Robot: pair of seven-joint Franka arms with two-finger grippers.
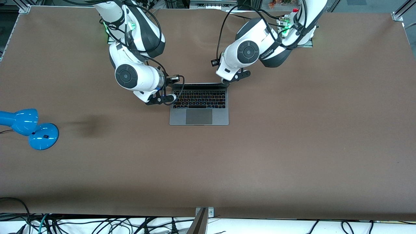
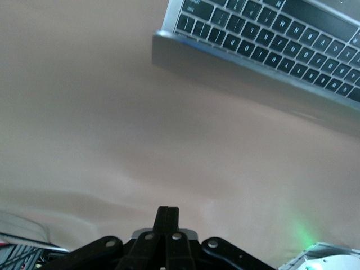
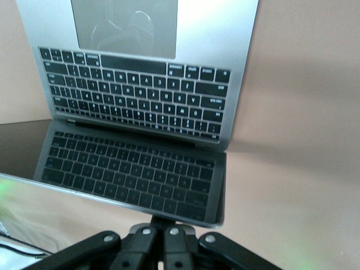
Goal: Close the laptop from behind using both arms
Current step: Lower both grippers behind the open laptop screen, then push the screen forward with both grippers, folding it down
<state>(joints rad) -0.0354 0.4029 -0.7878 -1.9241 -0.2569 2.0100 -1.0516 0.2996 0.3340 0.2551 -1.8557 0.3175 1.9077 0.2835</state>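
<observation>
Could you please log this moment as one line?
laptop: open | left pincer: shut, short of lid corner | right pincer: shut, at lid's top edge

Blue desk lamp (image 1: 29, 128) lies, seemingly tipped, on brown table (image 1: 292, 146).

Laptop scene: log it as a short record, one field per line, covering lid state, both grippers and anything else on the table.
laptop: open on the brown table, keyboard and trackpad showing, screen dark
lid: up, not yet pushed down
left gripper: shut, holding nothing, short of the lid's top edge toward the left arm's end
right gripper: shut, holding nothing, by the lid's edge toward the right arm's end
blue desk lamp: at the right arm's end of the table, apart from the laptop
</observation>
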